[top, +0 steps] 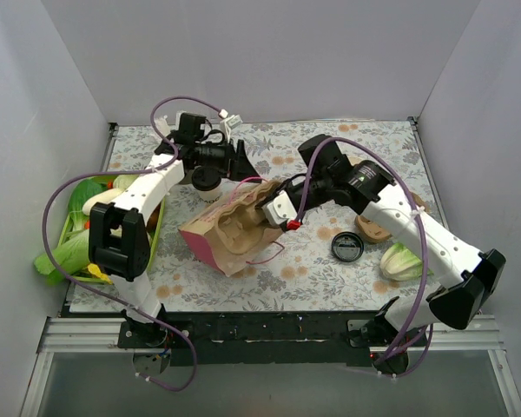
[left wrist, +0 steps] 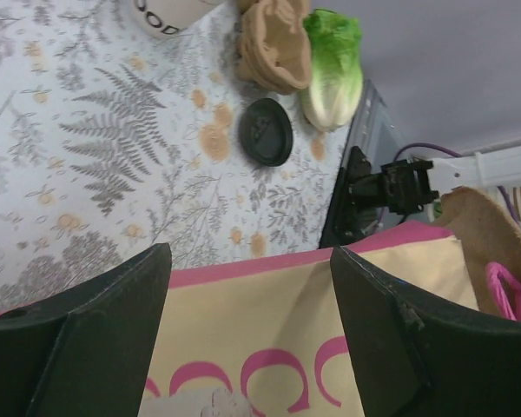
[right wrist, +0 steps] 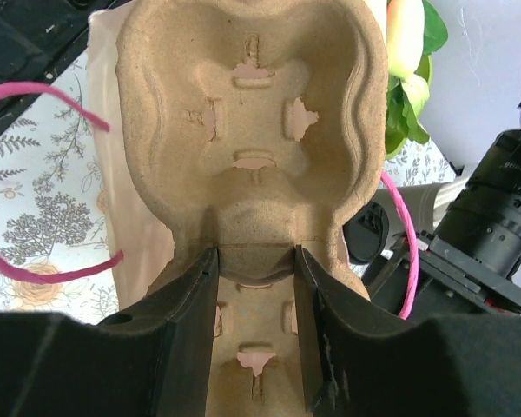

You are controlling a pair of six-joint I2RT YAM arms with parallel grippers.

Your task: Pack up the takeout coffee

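Note:
The takeout coffee [top: 207,181], a white cup with a black lid, stands at the back left under my left arm. A tan paper bag [top: 217,243] with pink trim stands upright mid-table, mouth up. A pulp cup carrier [top: 241,228] lies at the bag's mouth. My right gripper [top: 273,213] is shut on the carrier's centre ridge [right wrist: 253,261]. My left gripper [top: 247,165] is open, just behind the bag. In the left wrist view the bag's pink rim [left wrist: 269,268] runs between its jaws.
A flat black lid [top: 347,248] lies right of the bag, also in the left wrist view [left wrist: 265,130]. Brown pulp trays [top: 373,228] and a cabbage [top: 402,261] sit at the right. A green basket [top: 68,228] of vegetables stands left. A pale printed cup [left wrist: 169,13] shows in the left wrist view.

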